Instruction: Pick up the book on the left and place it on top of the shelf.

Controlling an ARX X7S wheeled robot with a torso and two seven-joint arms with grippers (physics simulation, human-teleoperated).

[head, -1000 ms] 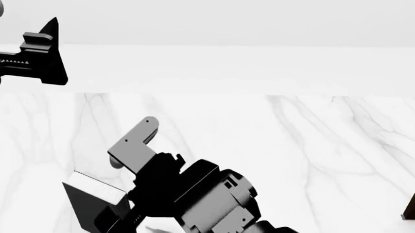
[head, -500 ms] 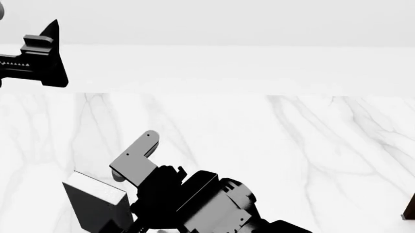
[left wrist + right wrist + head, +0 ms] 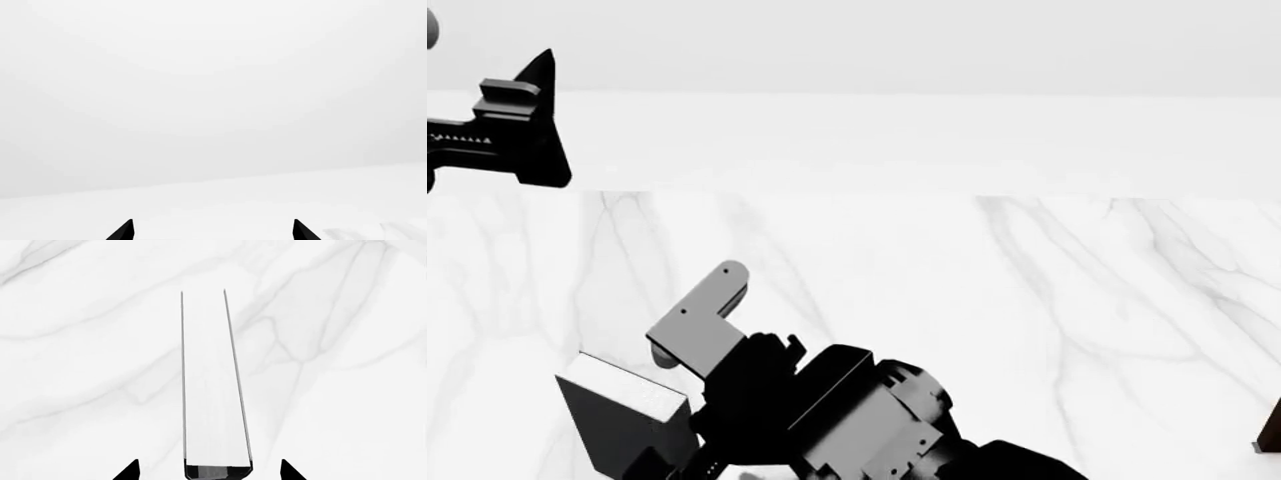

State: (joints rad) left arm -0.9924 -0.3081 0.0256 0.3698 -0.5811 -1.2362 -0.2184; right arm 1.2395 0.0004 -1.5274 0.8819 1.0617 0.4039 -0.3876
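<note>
Below, the thin black-covered book with white page edge stood on edge on the white marble tabletop, between the spread, non-touching fingertips of the right gripper; left gripper hung open, well apart.

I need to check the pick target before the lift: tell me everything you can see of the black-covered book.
The book is thin and rectangular, with matte black covers and a pale page edge. In the head view it stands tilted on the white marble table, at the lower left, right beside the right gripper. The right wrist view looks along its white page edge, framed by two thin dark cover lines, running straight out between the fingertips, which stand apart on either side without visibly touching it. Its lower end is cut off.
</note>
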